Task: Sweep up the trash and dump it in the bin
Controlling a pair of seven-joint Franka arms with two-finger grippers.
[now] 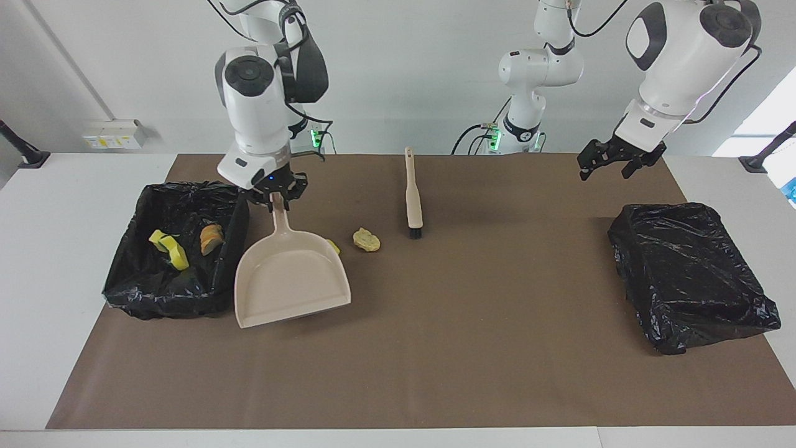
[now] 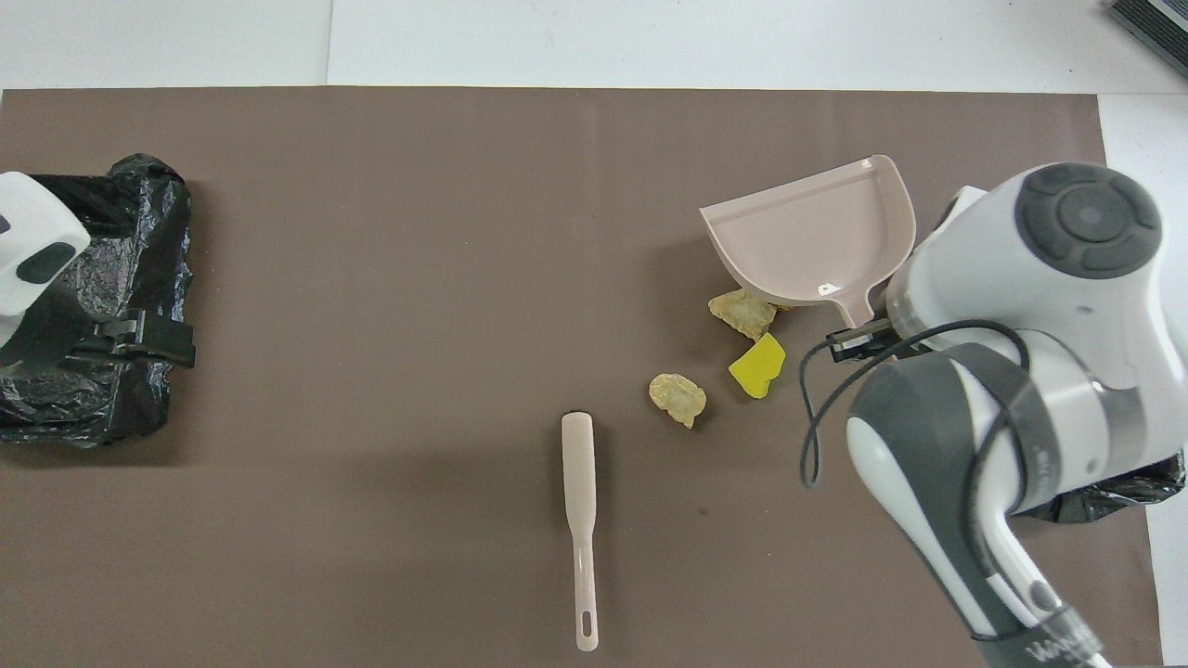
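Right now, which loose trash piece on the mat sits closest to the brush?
The pale tan bread-like lump, lying alone beside the brush's bristle end. The yellow sponge chunk and the other tan piece lie closer to the dustpan.

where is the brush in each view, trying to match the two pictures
Facing view: the brush lies upper centre on the brown mat, bristles pointing away from the robots.
Overhead view: the brush lies lower centre, its handle hole toward the robots.
Shared landmark: the tan trash lump beside its bristle end, toward the right arm's end of the table.
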